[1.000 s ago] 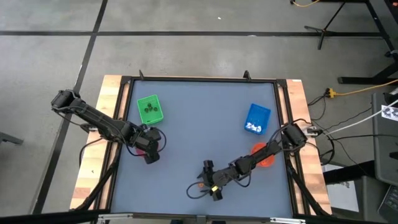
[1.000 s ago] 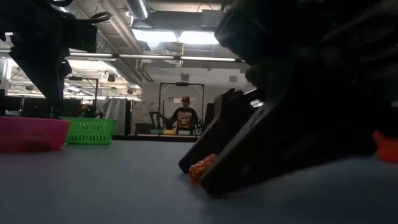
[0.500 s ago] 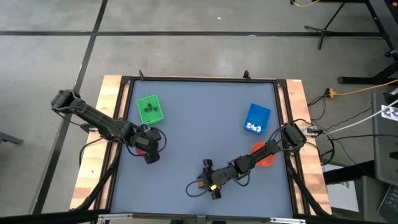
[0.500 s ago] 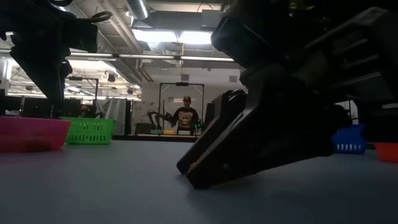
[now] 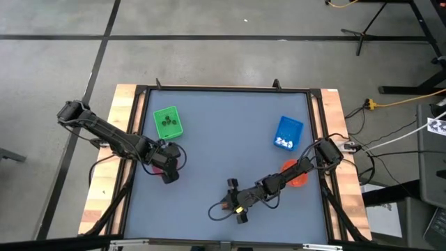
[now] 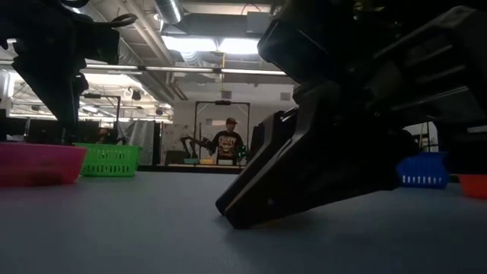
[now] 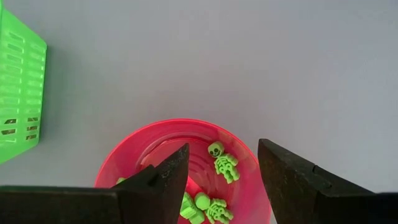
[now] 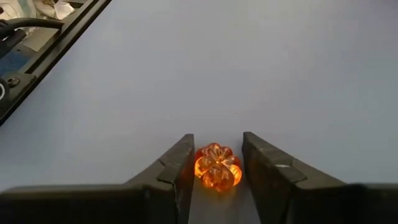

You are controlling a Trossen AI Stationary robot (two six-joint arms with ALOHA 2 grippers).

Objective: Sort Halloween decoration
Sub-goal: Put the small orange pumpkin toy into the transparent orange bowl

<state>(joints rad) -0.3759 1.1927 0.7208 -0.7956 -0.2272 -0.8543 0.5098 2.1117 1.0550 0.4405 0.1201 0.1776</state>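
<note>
Orange pumpkin figure (image 8: 217,167) unlabelled, between right claw (image 8: 216,163) fingers

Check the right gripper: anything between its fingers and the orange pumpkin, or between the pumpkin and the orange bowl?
Nothing visible. The orange pumpkin sits on the table right between the right gripper fingers. The mat from there toward the orange bowl looks bare in the high view, though the right arm itself covers part of that stretch.

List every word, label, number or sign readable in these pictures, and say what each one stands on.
None can be read.
The black-and-white patterned tag at the right edge of the high view carries no letters.
The green basket, blue basket, pink bowl and orange pumpkin bear no writing.
The shirt of the person far behind is too small to tell.
</note>
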